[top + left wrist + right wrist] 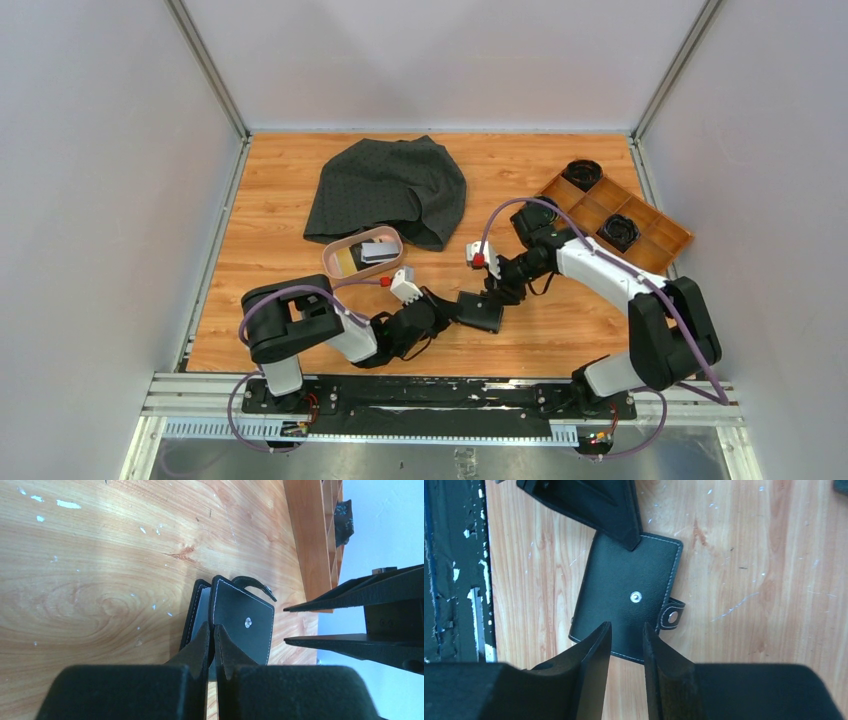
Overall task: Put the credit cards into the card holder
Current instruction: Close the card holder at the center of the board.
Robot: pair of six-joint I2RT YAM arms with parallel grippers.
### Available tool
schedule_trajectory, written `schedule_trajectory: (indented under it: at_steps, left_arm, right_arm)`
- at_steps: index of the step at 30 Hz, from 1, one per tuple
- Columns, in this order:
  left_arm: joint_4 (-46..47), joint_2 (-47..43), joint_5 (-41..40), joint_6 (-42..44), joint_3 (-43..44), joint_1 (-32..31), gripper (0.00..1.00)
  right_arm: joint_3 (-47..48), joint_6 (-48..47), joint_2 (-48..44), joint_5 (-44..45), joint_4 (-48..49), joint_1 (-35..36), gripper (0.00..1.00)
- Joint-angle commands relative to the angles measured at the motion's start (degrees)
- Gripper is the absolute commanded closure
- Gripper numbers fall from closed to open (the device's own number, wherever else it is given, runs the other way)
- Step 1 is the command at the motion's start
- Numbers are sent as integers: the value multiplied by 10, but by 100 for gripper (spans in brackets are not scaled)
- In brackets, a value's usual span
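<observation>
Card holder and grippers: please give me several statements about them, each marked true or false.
1. The left gripper is shut on the card holder's edge. True.
2. The right gripper clamps the card holder. False: its jaws stand apart, holding nothing.
3. The credit cards lie in the pink dish. True.
4. The card holder lies in the pink dish. False: it is on the table.
5. The strap is snapped shut. False: it hangs loose.

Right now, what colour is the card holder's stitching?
White stitching on the black card holder; right wrist view.
</observation>
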Motion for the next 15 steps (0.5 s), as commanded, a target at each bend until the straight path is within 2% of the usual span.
schedule_trajectory:
  at_steps: [1,6,9,12,15]
  left_arm:
    - [-36,23,-69,12,-11,-6,100]
    - [-4,14,-57,50,-15,-7,90]
    - [30,-2,-58,83,-29,-8,78]
    - [59,-34,-66,125,-54,-8,69]
    - [79,-86,-77,183,-85,-7,65]
  right_arm:
    - [19,-23,20,-14,-60,0,67]
    - [26,-62,60,-7,-98,0,70]
    - [35,-60,85,10,-106,0,75]
    - [37,-56,100,28,-107,1,78]
    - [39,-54,102,37,-108,0,78]
